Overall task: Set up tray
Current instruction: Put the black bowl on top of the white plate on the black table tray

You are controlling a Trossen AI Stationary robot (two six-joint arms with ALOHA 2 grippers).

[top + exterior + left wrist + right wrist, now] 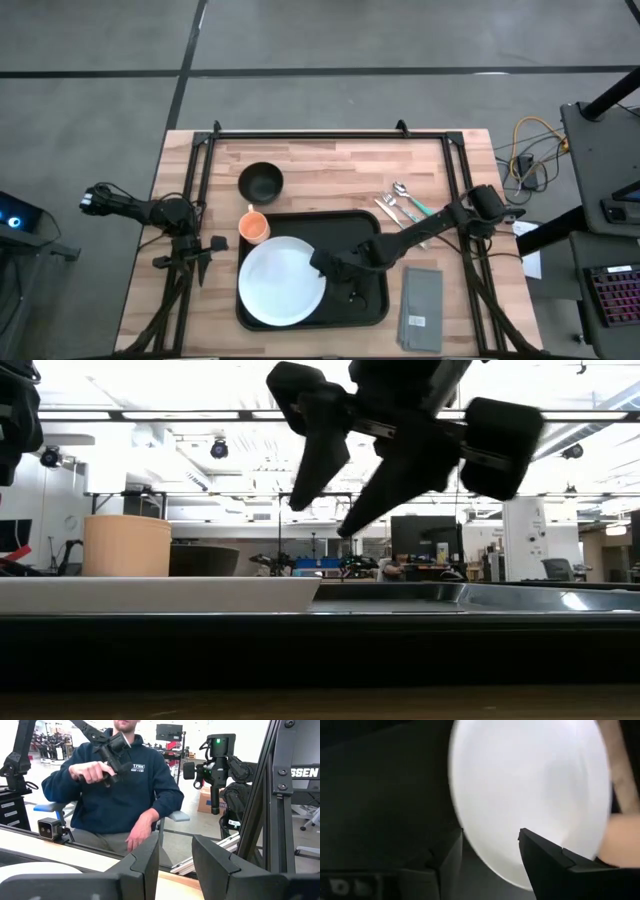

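The black tray [365, 226] lies flat at the table's middle, and the white plate [282, 281] rests in its left half. An orange cup [254, 227] stands at the tray's far left corner. My right gripper [325, 263] hangs open above the plate's right edge; the low view shows the right gripper [325, 515] clear above the plate [160, 594] and the tray's rim [500, 600]. In the right wrist view the right gripper [490, 855] has the plate [530, 790] ahead of it. My left gripper [203, 262] waits open at the table's left edge, and the left wrist view shows the left gripper [175, 855] touching nothing.
A black bowl [261, 181] sits on the table beyond the cup. Cutlery [405, 205] lies on the table off the tray's far right corner. A grey folded napkin [421, 308] lies to the right of the tray. A seated person [120, 785] shows beyond the table.
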